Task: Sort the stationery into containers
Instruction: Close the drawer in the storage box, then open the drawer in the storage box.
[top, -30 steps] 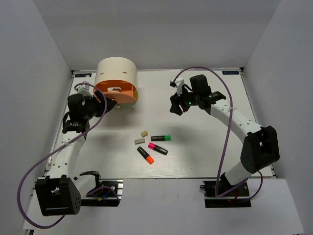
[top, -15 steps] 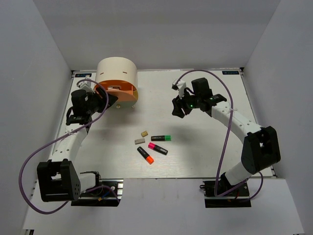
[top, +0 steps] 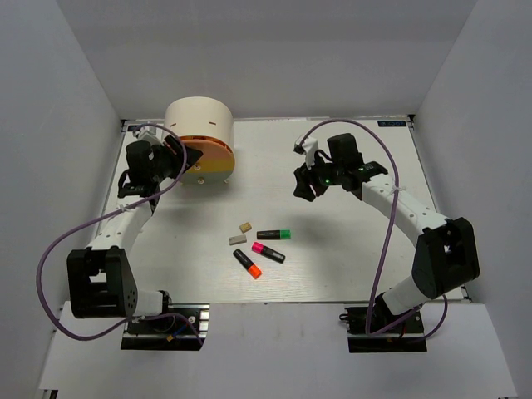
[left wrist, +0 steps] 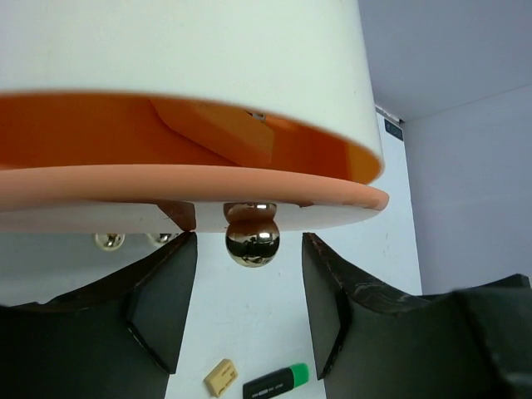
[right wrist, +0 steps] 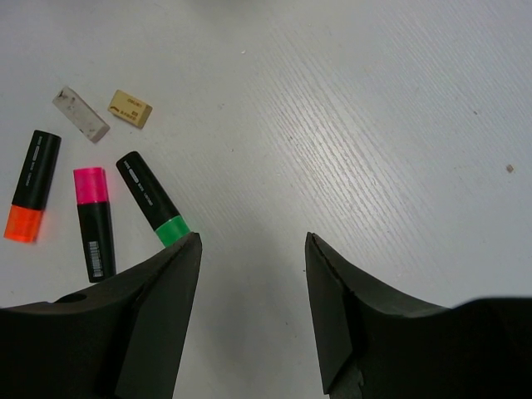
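Note:
The container [top: 198,133] is a cream drum at the back left, with an orange section [left wrist: 208,137] under its cream wall. A shiny round knob [left wrist: 252,241] hangs below the orange rim. My left gripper [left wrist: 248,253] is open, and the knob sits between its fingertips with a gap on each side. The stationery lies mid-table: green [top: 274,234], pink [top: 268,252] and orange [top: 247,263] highlighters and two erasers [top: 245,226] [top: 238,239]. My right gripper [right wrist: 253,249] hangs open over bare table, to the right of the green highlighter [right wrist: 152,199].
Two more small knobs [left wrist: 108,241] show under the drum to the left. White walls close in the table [top: 349,249] at the back and sides. Purple cables loop from both arms.
My left gripper has moved up and right to the drum's front, and less of the orange section shows from above. The right gripper shifted slightly to the right.

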